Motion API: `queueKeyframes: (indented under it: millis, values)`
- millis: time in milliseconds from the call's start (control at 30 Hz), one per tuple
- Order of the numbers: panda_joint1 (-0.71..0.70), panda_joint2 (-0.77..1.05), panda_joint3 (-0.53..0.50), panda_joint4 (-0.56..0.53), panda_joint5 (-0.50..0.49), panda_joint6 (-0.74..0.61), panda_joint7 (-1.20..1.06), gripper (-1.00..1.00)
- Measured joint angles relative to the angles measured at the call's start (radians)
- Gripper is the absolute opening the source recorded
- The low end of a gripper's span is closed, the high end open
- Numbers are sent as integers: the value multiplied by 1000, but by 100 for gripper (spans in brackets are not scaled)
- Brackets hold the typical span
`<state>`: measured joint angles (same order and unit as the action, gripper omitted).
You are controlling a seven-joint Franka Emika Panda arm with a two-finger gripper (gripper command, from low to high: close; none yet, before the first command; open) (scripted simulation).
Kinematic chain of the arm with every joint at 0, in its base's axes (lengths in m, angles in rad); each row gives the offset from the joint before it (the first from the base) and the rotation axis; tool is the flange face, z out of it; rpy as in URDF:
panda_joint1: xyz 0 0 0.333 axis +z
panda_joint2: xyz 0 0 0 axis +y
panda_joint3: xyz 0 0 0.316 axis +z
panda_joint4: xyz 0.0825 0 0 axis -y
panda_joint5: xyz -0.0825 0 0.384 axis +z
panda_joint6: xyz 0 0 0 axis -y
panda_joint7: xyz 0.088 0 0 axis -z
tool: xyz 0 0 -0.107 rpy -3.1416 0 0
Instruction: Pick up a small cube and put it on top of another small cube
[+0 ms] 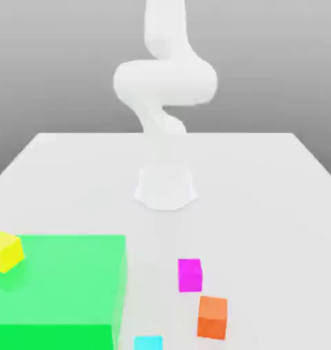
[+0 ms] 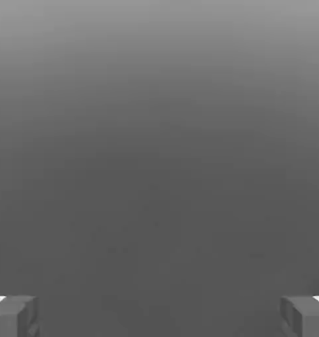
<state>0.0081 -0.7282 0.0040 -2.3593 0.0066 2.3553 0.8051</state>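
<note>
Plainly, magenta cube (image 1: 189, 276) sits nearly square-on, yellow cube (image 1: 5, 252) angled

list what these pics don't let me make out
- Cyan cube: cut off by the exterior view's bottom edge.
- Green block: cut off by the exterior view's left and bottom edges.
- Yellow cube: its far faces are turned away in the exterior view.
- Gripper: in the hand view, its fingers are cut off by the picture's edges.
</note>
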Motion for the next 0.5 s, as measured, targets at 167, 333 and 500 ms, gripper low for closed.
queueKeyframes:
  millis: [167,333,500]
  values:
    - [17,174,15,-136,16,131,11,0]
    - [34,347,35,-271,27,261,25,0]
    - [47,541,61,-416,28,405,50,0]
